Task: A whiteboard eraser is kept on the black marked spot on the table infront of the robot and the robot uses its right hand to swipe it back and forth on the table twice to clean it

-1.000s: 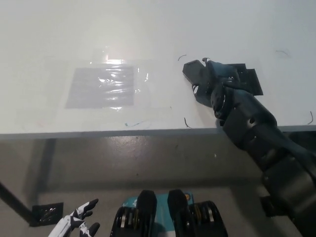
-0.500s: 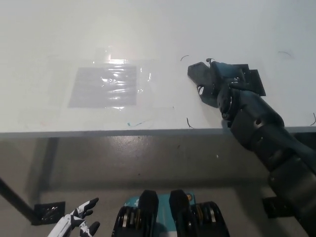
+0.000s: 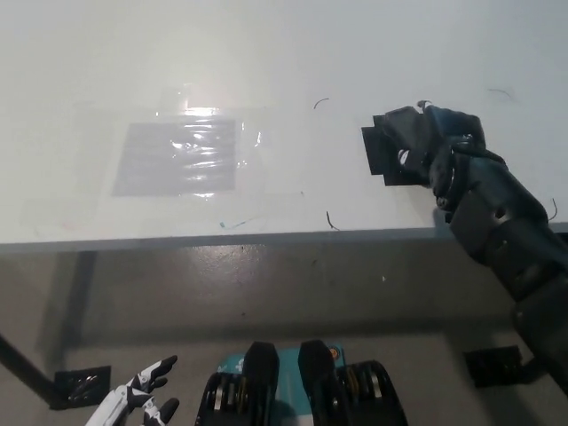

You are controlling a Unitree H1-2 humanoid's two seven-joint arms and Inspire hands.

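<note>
My black right hand [image 3: 437, 146] lies on the white table [image 3: 266, 53] at the right and is shut on the dark whiteboard eraser [image 3: 383, 153]. The black marked spot's squarish edge sticks out to the left of the hand, flat on the tabletop. The hand and forearm cover most of the black marked spot, so I cannot see all of it. Low at the picture's bottom left, below the table edge, my white left hand [image 3: 142, 401] rests with its fingers apart and holds nothing.
A clear plastic sheet [image 3: 177, 158] with a greyish patch is stuck to the table's left half. Small pen marks [image 3: 330, 218] lie near the front edge [image 3: 222, 238]. Below it is the floor, with a table leg [image 3: 75, 293] and black foot plates [image 3: 493, 364].
My right hand has slid the eraser rightward across the table, from left of the black spot to over it. The camera has shifted slightly. The left hand has not moved.
</note>
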